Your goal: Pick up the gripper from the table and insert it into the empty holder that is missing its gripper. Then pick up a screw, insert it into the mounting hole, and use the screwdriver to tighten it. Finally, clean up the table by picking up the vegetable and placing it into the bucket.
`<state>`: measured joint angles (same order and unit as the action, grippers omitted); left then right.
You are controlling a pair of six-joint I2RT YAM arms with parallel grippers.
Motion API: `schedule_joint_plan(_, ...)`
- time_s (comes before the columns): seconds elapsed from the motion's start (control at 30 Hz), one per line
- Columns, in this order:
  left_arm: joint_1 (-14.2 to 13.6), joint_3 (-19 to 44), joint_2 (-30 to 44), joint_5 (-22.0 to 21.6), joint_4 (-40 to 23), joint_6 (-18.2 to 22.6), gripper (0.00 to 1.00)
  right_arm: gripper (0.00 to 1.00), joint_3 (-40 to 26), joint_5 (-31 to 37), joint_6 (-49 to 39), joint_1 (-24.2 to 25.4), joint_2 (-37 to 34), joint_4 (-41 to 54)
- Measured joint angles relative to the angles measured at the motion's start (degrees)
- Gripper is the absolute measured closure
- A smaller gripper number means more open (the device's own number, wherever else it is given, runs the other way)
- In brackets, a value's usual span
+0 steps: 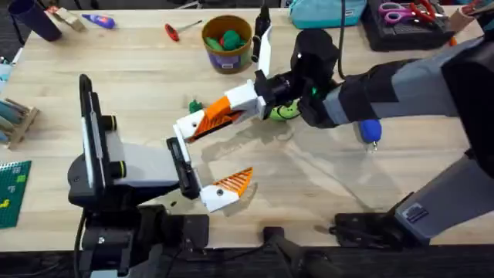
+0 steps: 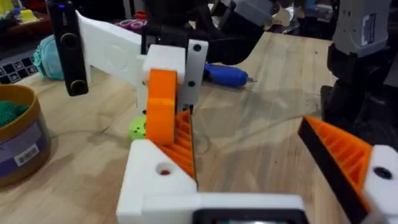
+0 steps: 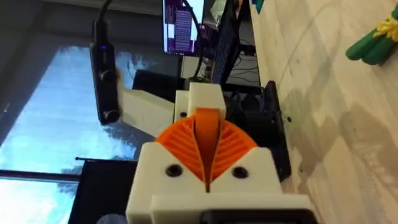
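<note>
Gripper finger [image 1: 218, 117], orange and ribbed, at frame centre: my right claw [image 1: 235, 108] pinches it against the white holder [image 1: 187, 126]. My left claw [image 1: 207, 162] is spread.

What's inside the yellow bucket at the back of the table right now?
The bucket holds a pile of small toy pieces: green ones and a red one show at the top. Whatever lies beneath them is covered.
</note>
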<state>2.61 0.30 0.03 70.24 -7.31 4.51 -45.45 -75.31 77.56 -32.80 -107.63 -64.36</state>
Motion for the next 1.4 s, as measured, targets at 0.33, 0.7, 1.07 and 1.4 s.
schedule_joint_plan(0.33,0.0,0.0,0.0,0.0,0.0,0.0,0.016,0.991,0.0,-0.1,0.0,0.0,0.0,0.0)
schedule_joint_plan(0.7,0.0,0.0,0.0,0.0,0.0,0.0,0.016,0.993,0.0,-0.1,0.0,0.0,0.0,0.1)
schedule_joint_plan(1.07,0.0,0.0,0.0,0.0,0.0,0.0,0.016,0.821,-0.1,-0.1,0.1,0.0,0.0,0.2)
schedule_joint_plan(1.4,0.0,0.0,0.0,0.3,0.0,0.0,0.016,0.167,-0.6,-0.1,0.0,-0.5,0.0,-0.1)
